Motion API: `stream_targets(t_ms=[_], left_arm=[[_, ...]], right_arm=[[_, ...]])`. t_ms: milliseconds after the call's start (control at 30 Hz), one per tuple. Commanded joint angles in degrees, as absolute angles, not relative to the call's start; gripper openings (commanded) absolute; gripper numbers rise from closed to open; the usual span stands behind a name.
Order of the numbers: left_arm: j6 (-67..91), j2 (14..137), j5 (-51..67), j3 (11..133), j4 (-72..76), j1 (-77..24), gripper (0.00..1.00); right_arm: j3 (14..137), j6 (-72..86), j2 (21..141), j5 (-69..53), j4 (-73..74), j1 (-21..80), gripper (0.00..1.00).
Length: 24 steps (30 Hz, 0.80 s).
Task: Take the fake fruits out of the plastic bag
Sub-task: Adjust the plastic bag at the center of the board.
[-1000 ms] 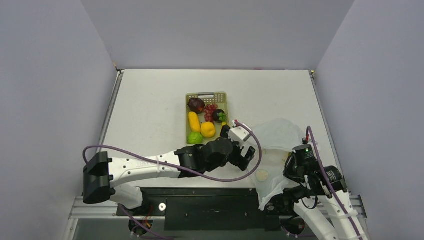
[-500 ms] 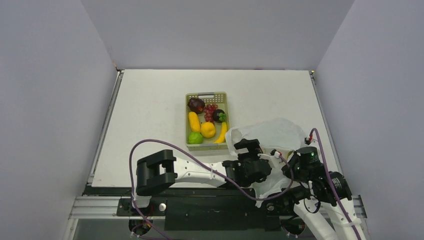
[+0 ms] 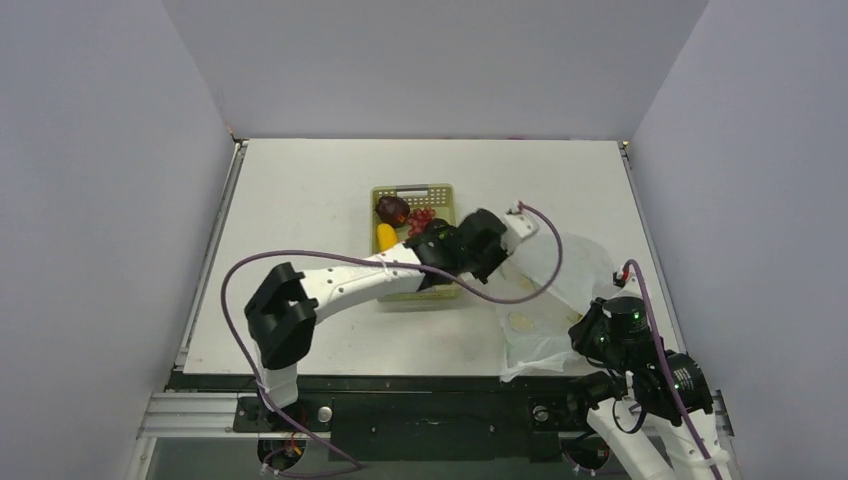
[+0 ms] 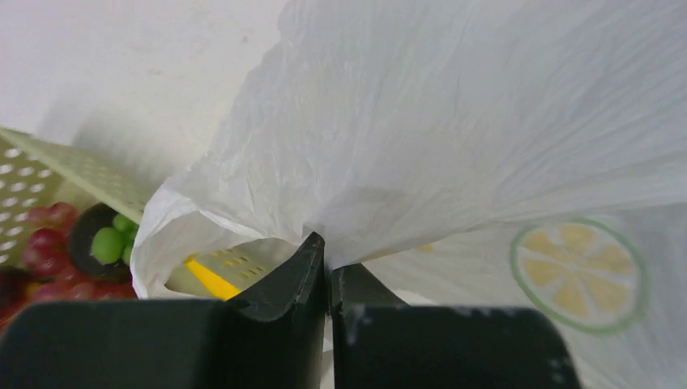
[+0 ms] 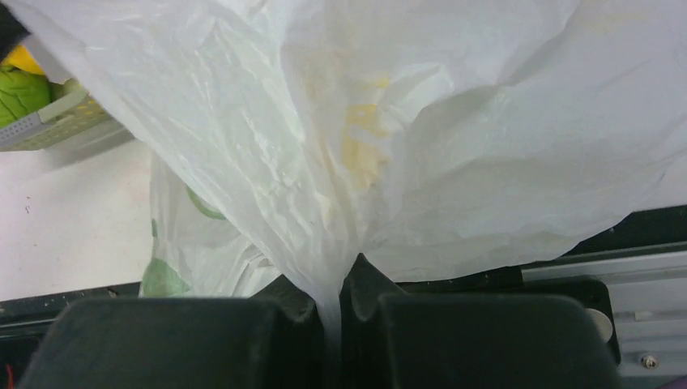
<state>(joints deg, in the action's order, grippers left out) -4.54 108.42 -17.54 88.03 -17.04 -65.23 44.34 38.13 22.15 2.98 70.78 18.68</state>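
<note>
The white plastic bag (image 3: 555,285) is stretched between both grippers at the right of the table. My left gripper (image 3: 497,258) is shut on the bag's far-left edge, beside the basket; in the left wrist view its jaws (image 4: 326,251) pinch a fold of the bag (image 4: 454,121). My right gripper (image 3: 588,328) is shut on the bag's near end, with film bunched between the jaws (image 5: 336,279). The fake fruits lie in the yellow-green basket (image 3: 412,190): a maroon one (image 3: 392,209), a yellow one (image 3: 385,237), red grapes (image 3: 422,215). No fruit shows through the bag (image 5: 405,121).
The left arm (image 3: 340,280) lies across the basket's near half and hides the fruit there. A lemon print (image 4: 577,271) marks the bag. A green fruit (image 5: 20,89) shows by the basket rim (image 5: 49,126). The table's near edge rail (image 3: 400,380) is just in front of the bag.
The left arm swung from the near table edge up to the basket's right side, and its open jaws shut on the bag. The bag is now pulled out flatter. The right gripper drew back slightly.
</note>
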Motion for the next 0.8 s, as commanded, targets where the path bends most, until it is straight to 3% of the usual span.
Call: stream_targets(t_ms=[0,167,300,400,567,667,767], left_arm=[[15.62,97.54,25.42,85.36,-16.63,-53.65,0.00],[30.94,90.17,49.37,76.66,0.19,-47.30,0.00],[62.51,93.03,62.92,70.37,33.38,-43.12,0.00],[78.90,99.83,65.99,69.38,61.24,-40.81,0.00],[97.65,118.60,63.95,72.76,85.62,-36.67,0.00],[93.41,124.15,63.04,74.03,79.91,-34.52,0.00],[71.81,121.67,61.05,73.98,54.69,-32.95,0.00]], right_arm=[[46.88,34.93,22.40,6.00,67.00,18.37,0.00],[47.03,34.27,25.59,2.95,61.03,18.38,0.00],[49.65,36.14,30.54,9.34,62.43,18.28,0.00],[50.04,38.96,31.46,15.04,66.19,18.28,0.00],[47.31,43.32,29.86,19.46,70.62,18.31,0.00],[46.43,45.58,28.75,20.26,72.30,18.39,0.00],[46.54,45.55,29.40,20.31,72.54,18.38,0.00]])
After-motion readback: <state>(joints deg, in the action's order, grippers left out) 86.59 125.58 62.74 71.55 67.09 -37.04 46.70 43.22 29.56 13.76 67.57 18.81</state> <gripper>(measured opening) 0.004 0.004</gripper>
